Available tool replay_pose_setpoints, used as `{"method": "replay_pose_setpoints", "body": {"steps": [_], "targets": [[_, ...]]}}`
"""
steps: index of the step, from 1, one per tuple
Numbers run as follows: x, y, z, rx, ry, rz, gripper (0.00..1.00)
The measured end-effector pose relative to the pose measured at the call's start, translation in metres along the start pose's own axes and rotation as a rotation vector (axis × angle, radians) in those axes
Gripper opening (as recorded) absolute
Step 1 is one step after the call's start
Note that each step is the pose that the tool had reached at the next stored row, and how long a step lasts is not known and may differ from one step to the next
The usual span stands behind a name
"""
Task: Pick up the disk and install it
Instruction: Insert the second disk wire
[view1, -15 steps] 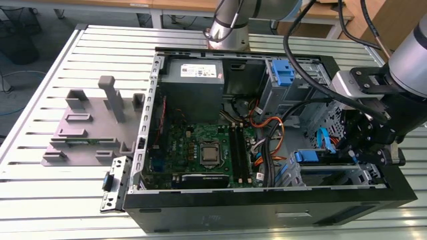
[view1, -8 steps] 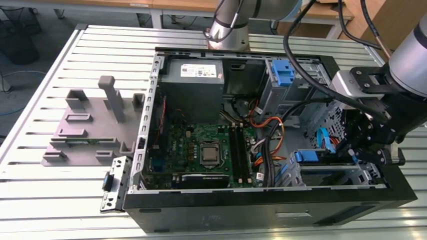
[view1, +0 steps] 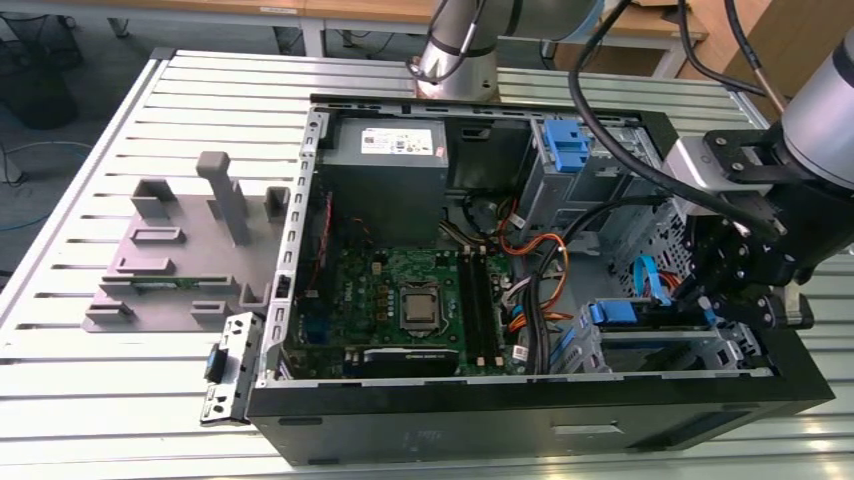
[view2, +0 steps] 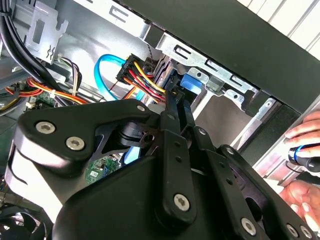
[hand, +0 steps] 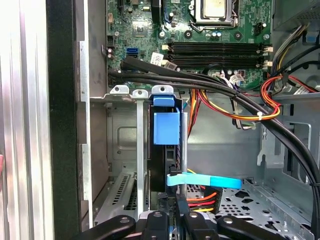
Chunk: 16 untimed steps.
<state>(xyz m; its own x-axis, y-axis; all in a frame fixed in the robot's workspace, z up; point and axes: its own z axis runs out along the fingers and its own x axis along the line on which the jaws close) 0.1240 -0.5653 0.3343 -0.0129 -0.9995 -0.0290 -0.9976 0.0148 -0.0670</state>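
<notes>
Because the disk (hand: 164, 150) stands on edge inside the drive cage (hand: 122, 150), its blue carrier tab (hand: 165, 127) facing out, it looks seated in its bay or nearly so. At six o'clock from it in the first wrist view, the gripper (hand: 172, 216) sits close against the drive's end beside the power connector (hand: 195, 200); I cannot tell whether it grips. Around them lies the open computer case (view1: 534, 420), motherboard (view1: 400, 300) at nine o'clock in the exterior view.

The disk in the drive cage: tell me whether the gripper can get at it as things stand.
Probably yes. The gripper sits right at the disk, which stands on edge in its cage slot; the orange and red cables run close beside but don't seem to block it.
</notes>
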Motion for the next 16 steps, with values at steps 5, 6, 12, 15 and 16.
{"method": "replay_pose_setpoints", "body": {"steps": [5, 6, 12, 15, 16], "targets": [[0.0, -0.0009, 0.0001, 0.0, -0.0004, 0.0, 0.18], [0.0, -0.0015, 0.0001, 0.0, -0.0005, 0.0, 0.18], [0.0, -0.0027, 0.0002, 0.0, -0.0005, 0.0, 0.18], [0.0, -0.0029, 0.0003, 0.0, -0.0006, 0.0, 0.19], [0.0, -0.003, 0.0003, 0.0, -0.0006, 0.0, 0.19]]}}
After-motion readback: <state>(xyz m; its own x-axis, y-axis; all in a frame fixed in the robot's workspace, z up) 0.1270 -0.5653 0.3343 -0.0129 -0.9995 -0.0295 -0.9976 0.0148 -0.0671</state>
